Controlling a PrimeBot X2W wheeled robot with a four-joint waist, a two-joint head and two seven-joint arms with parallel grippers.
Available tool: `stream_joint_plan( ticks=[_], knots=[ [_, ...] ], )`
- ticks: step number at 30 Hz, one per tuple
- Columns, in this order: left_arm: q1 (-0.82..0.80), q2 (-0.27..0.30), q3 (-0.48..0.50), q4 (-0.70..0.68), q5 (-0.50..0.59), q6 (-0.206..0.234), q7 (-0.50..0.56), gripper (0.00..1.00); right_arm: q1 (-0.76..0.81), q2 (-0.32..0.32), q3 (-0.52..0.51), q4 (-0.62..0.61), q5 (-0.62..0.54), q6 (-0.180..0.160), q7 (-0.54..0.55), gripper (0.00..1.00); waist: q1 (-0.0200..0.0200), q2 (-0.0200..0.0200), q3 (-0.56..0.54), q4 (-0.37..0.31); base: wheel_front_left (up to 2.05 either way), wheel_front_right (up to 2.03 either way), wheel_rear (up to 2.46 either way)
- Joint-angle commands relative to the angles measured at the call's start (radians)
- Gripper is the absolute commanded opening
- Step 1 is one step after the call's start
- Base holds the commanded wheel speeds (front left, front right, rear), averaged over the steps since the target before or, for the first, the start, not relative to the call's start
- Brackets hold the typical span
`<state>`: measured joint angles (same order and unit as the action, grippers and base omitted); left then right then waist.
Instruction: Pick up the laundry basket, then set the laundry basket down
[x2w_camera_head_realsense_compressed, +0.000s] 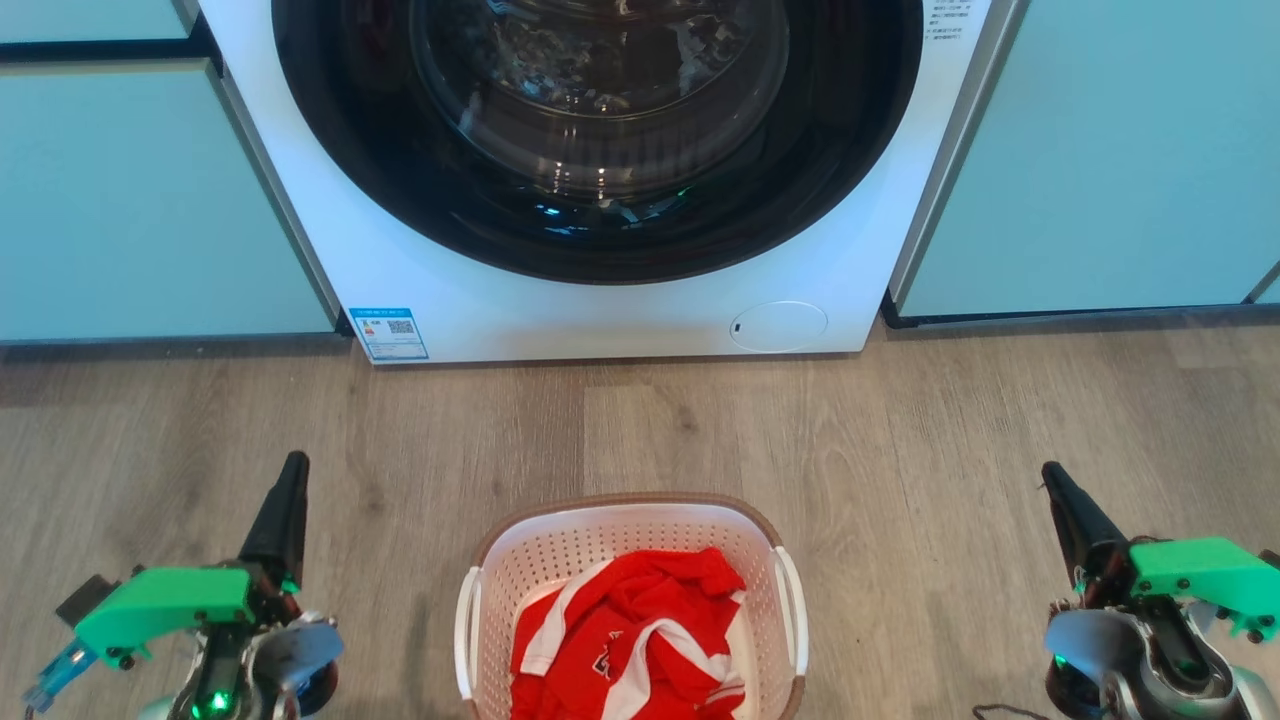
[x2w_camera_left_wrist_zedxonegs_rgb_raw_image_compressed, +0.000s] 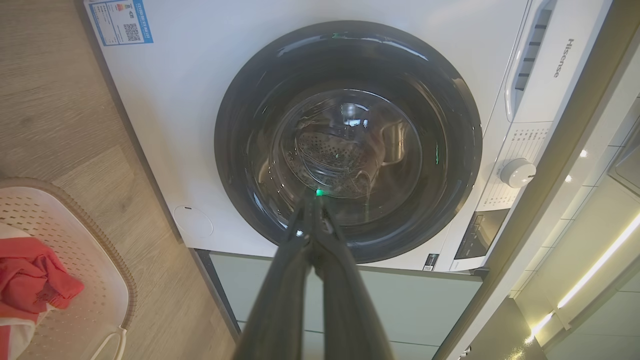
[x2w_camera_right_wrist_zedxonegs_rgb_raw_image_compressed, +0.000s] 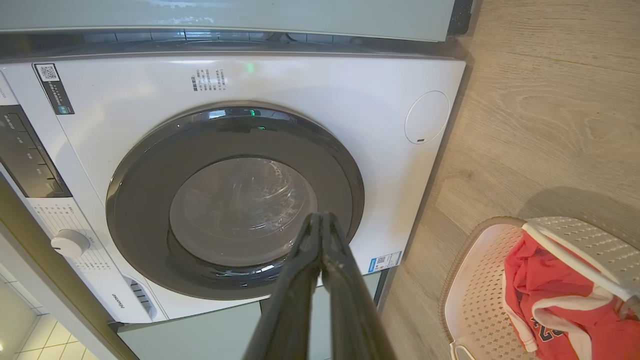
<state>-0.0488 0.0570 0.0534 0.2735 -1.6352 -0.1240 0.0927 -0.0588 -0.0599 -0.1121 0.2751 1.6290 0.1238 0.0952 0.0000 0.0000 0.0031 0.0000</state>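
Head view: the laundry basket (x2w_camera_head_realsense_compressed: 625, 501) lies midway between your left gripper (x2w_camera_head_realsense_compressed: 291, 482) and right gripper (x2w_camera_head_realsense_compressed: 1061, 490), both clenched empty. Its long axis probably runs left to right.

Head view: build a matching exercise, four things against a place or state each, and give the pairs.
1 laundry basket
2 red garment
3 washing machine
4 left gripper

A shut, holding nothing
B round door closed
C on the wood floor, at the view's bottom edge
D lying in the basket

Pairs: 1-C, 2-D, 3-B, 4-A
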Motion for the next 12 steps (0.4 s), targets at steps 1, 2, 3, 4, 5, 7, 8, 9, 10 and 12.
stream_joint_plan(
  ticks=[1,2,3,4,5,7,8,9,10,12],
  knots=[
    [-0.058,0.006,0.043,-0.029,0.012,-0.007,0.006,0.0,-0.048,-0.002,0.015,-0.031,-0.007,0.007,0.005,0.0,0.0,0.0,0.0,0.0,0.0,0.0,0.0],
    [-0.058,0.006,0.043,-0.029,0.012,-0.007,0.006,0.0,-0.048,-0.002,0.014,-0.031,-0.007,0.007,0.005,0.0,0.0,0.0,0.0,0.0,0.0,0.0,0.0],
    [-0.058,0.006,0.043,-0.029,0.012,-0.007,0.007,0.0,-0.048,-0.002,0.014,-0.031,-0.007,0.007,0.005,0.0,0.0,0.0,0.0,0.0,0.0,0.0,0.0],
    [-0.058,0.006,0.043,-0.029,0.012,-0.007,0.007,0.0,-0.048,-0.002,0.014,-0.031,-0.007,0.007,0.005,0.0,0.0,0.0,0.0,0.0,0.0,0.0,0.0],
    [-0.058,0.006,0.043,-0.029,0.013,-0.007,0.007,0.0,-0.048,-0.002,0.014,-0.031,-0.008,0.007,0.006,0.0,0.0,0.0,0.0,0.0,0.0,0.0,0.0],
    [-0.058,0.005,0.044,-0.029,0.013,-0.007,0.007,0.0,-0.048,-0.001,0.013,-0.031,-0.008,0.007,0.006,0.0,0.0,0.0,0.0,0.0,0.0,0.0,0.0],
    [-0.058,0.005,0.044,-0.029,0.013,-0.007,0.007,0.0,-0.048,-0.001,0.013,-0.031,-0.008,0.007,0.006,0.0,0.0,0.0,0.0,0.0,0.0,0.0,0.0],
    [-0.058,0.005,0.044,-0.029,0.013,-0.007,0.008,0.0,-0.048,-0.001,0.013,-0.031,-0.008,0.007,0.006,0.0,0.0,0.0,0.0,0.0,0.0,0.0,0.0],
    [-0.058,0.005,0.045,-0.029,0.013,-0.007,0.008,0.0,-0.048,-0.001,0.013,-0.031,-0.009,0.007,0.007,0.0,0.0,0.0,0.0,0.0,0.0,0.0,0.0],
    [-0.058,0.005,0.045,-0.029,0.014,-0.007,0.008,0.0,-0.048,-0.001,0.012,-0.031,-0.009,0.007,0.007,0.0,0.0,0.0,0.0,0.0,0.0,0.0,0.0]
  ],
)
